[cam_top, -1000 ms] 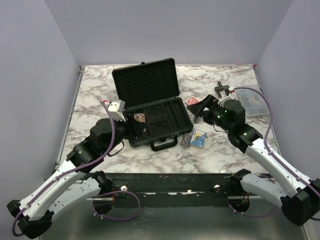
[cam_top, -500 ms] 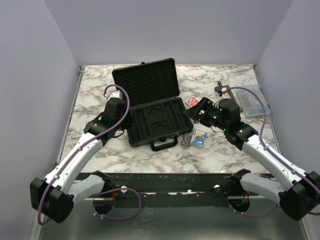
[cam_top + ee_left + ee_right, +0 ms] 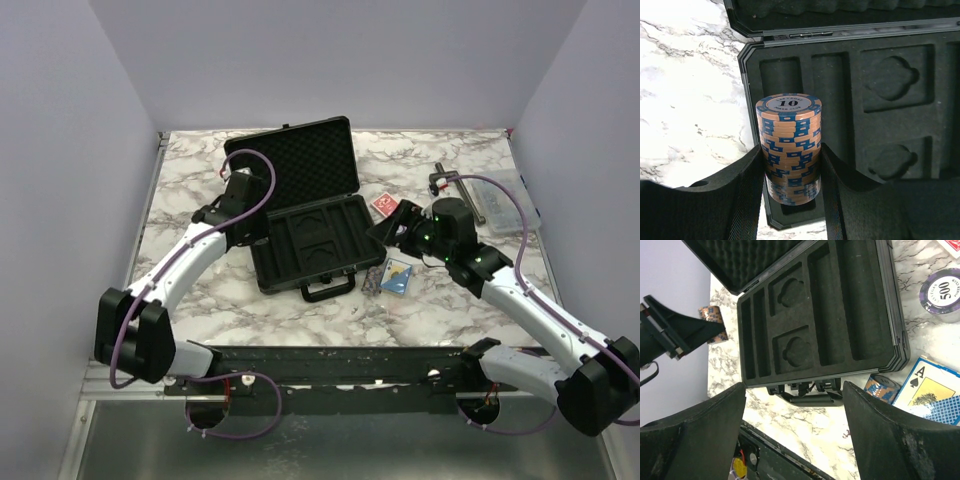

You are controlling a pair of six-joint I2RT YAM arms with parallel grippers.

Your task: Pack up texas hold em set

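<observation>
The black case (image 3: pixel 312 243) lies open, its foam lid (image 3: pixel 293 163) standing up and its slotted tray (image 3: pixel 880 100) empty. My left gripper (image 3: pixel 252 232) (image 3: pixel 790 192) is shut on a stack of orange-and-blue "10" chips (image 3: pixel 788 142), held over the tray's left end slots. My right gripper (image 3: pixel 388 225) (image 3: pixel 795 435) is open and empty, hovering by the case's right side. A red deck (image 3: pixel 383 203), a blue deck (image 3: pixel 398 276) (image 3: pixel 930 395), a small orange-blue chip stack (image 3: pixel 882 387) and purple "500" chips (image 3: pixel 942 287) lie on the table right of the case.
A clear plastic compartment box (image 3: pixel 505 205) and a dark T-shaped tool (image 3: pixel 445 180) lie at the far right. The case handle (image 3: pixel 328 290) faces the near edge. Grey walls close in the marble table (image 3: pixel 200 290) on three sides.
My left arm has lowered the chip stack toward the tray's left end. My right gripper has shifted slightly left toward the case.
</observation>
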